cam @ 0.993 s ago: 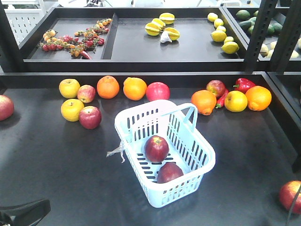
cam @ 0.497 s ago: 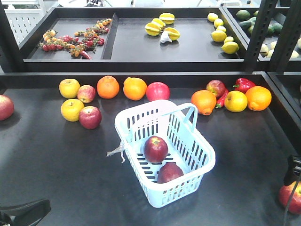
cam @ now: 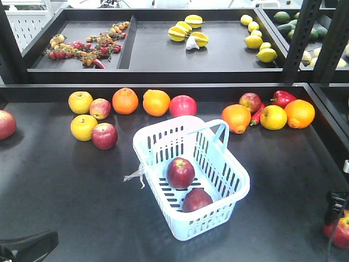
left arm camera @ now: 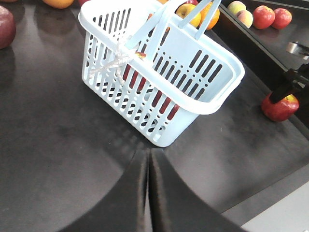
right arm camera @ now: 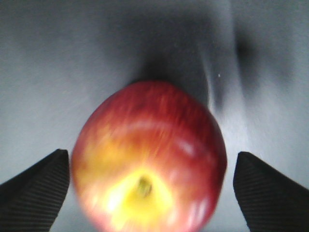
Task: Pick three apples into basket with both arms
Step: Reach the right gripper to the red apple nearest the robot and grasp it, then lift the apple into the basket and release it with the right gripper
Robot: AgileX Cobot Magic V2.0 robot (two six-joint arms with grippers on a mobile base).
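Apples are what we count first: two dark red round apples lie inside the pale blue-white slotted plastic basket [cam: 163,143], one [cam: 180,172] toward the middle and one [cam: 197,200] against the near wall. A third dark red apple with a yellow patch round the stem [right arm camera: 149,159] sits on the dark tabletop [cam: 65,185] at the front right edge, well apart from the basket. We see the right gripper [right arm camera: 149,193] straddling it, its two ribbed black fingers [right arm camera: 34,191] spread wide on either side and not touching the skin. The left gripper [left arm camera: 148,193] hangs low at the front left, well away from the basket, its two dark fingers pressed together with only a thin seam between them, holding nothing.

Along the back of the table we count four oranges, three yellow apples, and several more reddish fruits. The shelf behind [cam: 163,54] carries three trays: small mixed fruit, yellow star fruit with lemons, and green and pale produce.
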